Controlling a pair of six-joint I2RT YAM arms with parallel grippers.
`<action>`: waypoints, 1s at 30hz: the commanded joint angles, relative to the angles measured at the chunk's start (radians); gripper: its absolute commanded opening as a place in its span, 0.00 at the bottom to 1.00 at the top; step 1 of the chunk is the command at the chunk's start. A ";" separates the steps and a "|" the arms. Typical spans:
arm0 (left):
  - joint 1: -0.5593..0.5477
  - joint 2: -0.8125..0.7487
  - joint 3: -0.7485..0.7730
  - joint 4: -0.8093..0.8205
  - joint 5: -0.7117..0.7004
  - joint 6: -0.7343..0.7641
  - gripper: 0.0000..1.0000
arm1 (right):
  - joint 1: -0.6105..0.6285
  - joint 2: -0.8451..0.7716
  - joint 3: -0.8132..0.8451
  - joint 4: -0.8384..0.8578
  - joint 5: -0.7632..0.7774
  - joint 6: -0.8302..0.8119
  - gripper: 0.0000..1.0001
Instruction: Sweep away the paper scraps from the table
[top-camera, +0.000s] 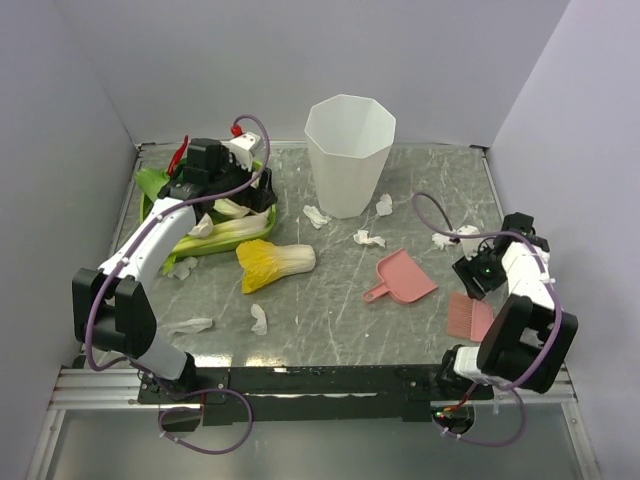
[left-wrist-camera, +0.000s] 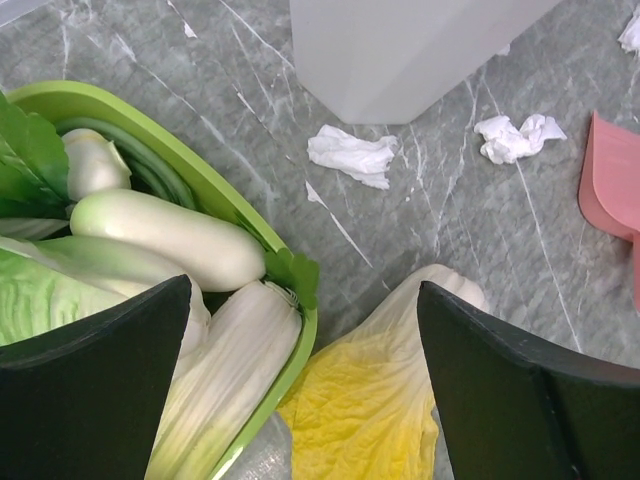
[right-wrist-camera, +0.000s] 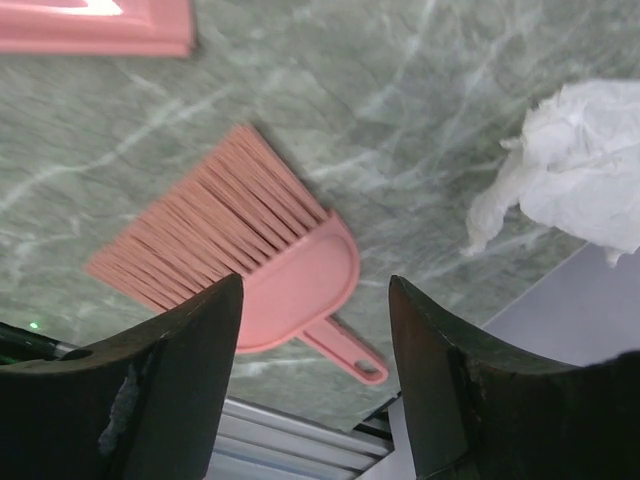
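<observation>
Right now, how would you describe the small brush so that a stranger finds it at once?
Start at the tall white bin at the back of the table. Nearer the front, to its right, lies a pink dustpan; the brush lies further right, beside the right arm. Also pink, it alone has a fan of bristles.

The whole table (top-camera: 330, 300) is seen from high up at its near side, looking down. The left wrist view is taken close over the green tray (left-wrist-camera: 100, 98) and the yellow cabbage (left-wrist-camera: 370, 400), both also seen from above. The right wrist view is taken low over the pink brush (right-wrist-camera: 250, 260), also shared with the top view.
</observation>
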 joint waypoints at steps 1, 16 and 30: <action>-0.012 -0.030 0.011 -0.007 0.041 0.039 0.99 | -0.063 0.074 0.083 -0.024 -0.026 -0.102 0.65; -0.014 0.004 0.068 -0.048 0.026 0.021 0.99 | 0.084 0.196 0.083 0.051 -0.094 -0.162 0.63; -0.014 -0.037 0.042 -0.047 -0.049 0.080 0.99 | 0.132 0.279 0.076 -0.012 -0.055 -0.253 0.60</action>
